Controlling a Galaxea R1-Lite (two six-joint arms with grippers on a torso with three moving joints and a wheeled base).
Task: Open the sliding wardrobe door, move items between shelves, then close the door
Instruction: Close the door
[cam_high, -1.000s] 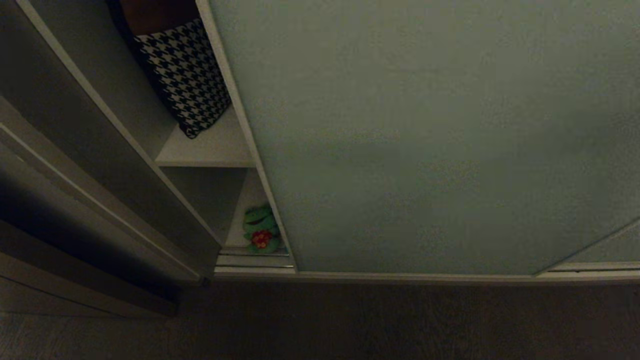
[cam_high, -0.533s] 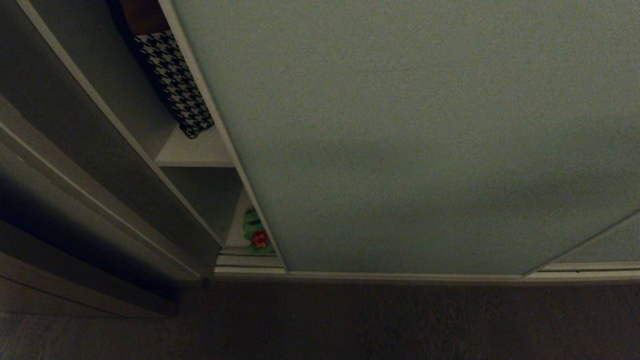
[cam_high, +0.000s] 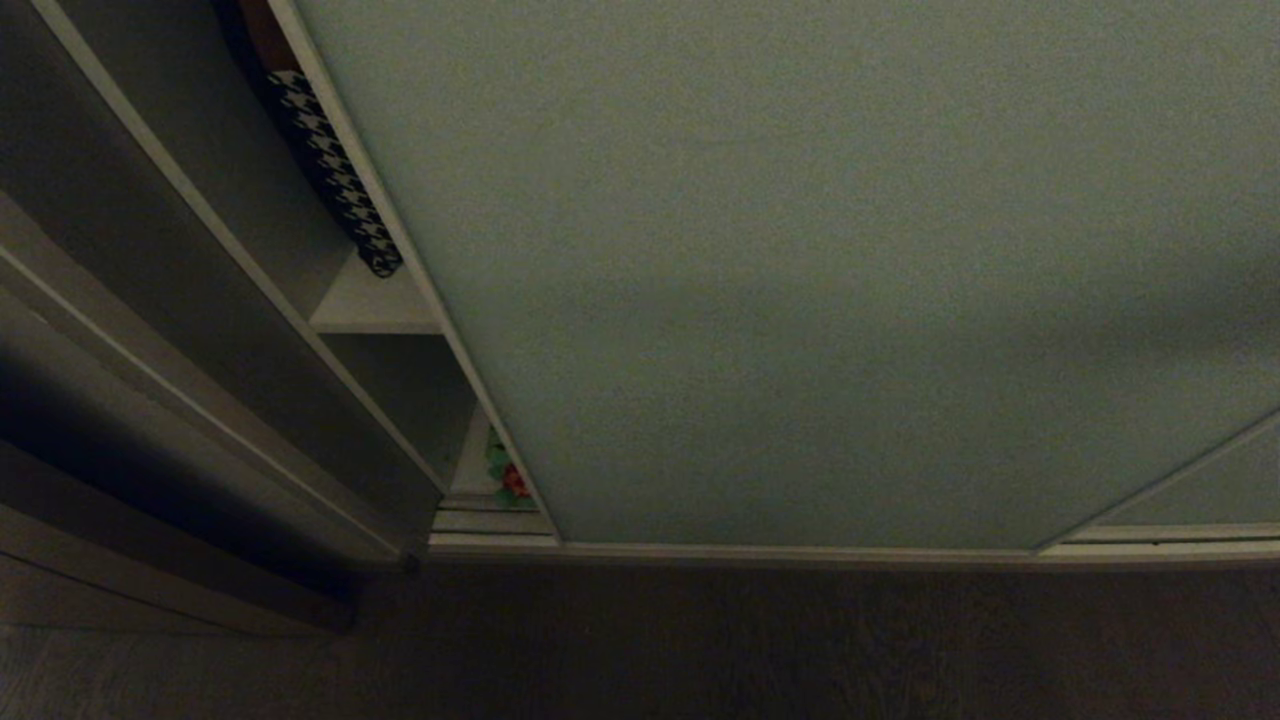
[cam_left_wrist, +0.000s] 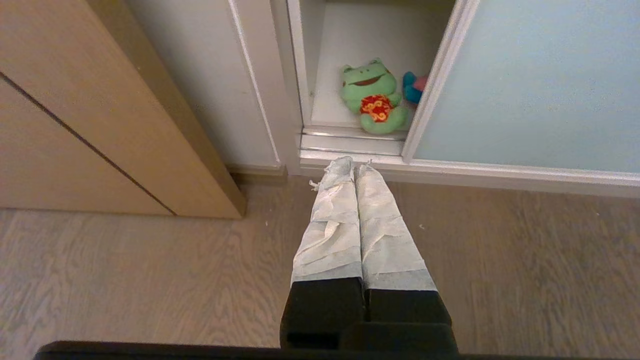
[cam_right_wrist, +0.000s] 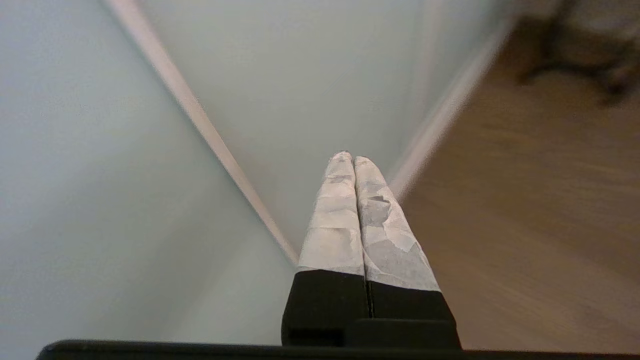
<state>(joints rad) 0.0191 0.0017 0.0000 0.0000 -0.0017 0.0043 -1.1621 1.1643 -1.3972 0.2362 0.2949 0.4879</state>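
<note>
Head view: sliding wardrobe door (cam_high: 800, 280) nearly shut, I see a narrow gap. Green frog (cam_left_wrist: 374, 95) and blue toy (cam_left_wrist: 413, 86) on bottom board (cam_left_wrist: 345, 45). Left gripper (cam_left_wrist: 350, 165) and right gripper (cam_right_wrist: 348, 157) closed, empty.

one sliding wardrobe door (cam_high: 800, 280), two plush toys (cam_left_wrist: 376, 96), one houndstooth cushion (cam_high: 335, 180), two shelves (cam_high: 375, 305)

Left gripper (cam_left_wrist: 354, 166), two long tapered fingers (cam_left_wrist: 330, 225) wrapped in creased white tape, frayed at the tips, black bases, right gripper (cam_right_wrist: 348, 159) alike, patchier tape, black housing edge behind
</note>
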